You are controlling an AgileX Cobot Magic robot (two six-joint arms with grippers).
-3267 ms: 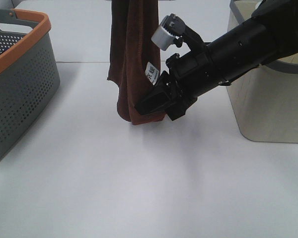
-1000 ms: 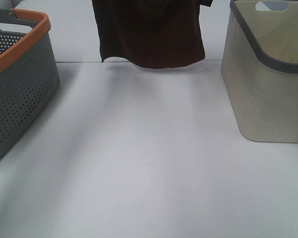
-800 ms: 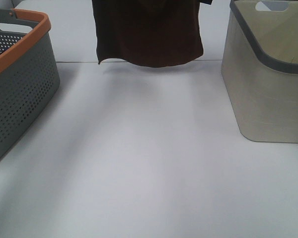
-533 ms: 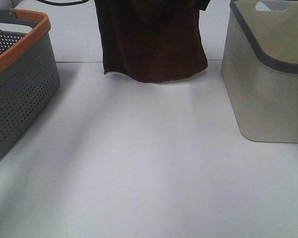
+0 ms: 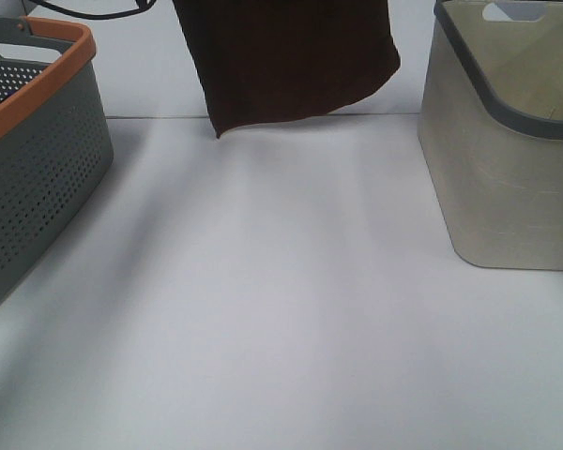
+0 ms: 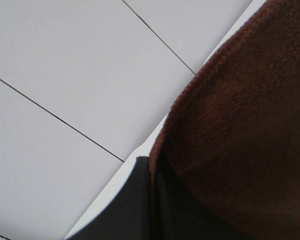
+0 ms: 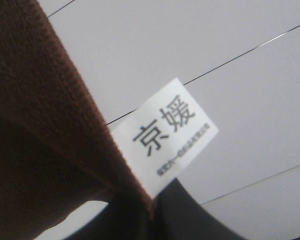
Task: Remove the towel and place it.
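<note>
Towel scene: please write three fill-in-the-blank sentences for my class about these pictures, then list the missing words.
1. The basket to the left of the hanging towel has an ____ rim.
2. The bin on the right has a ____ rim.
3. The tag sewn to the towel's edge is ____.
Missing words: orange; gray; white.

Plain matte black fingers (image 6: 124, 210)
</note>
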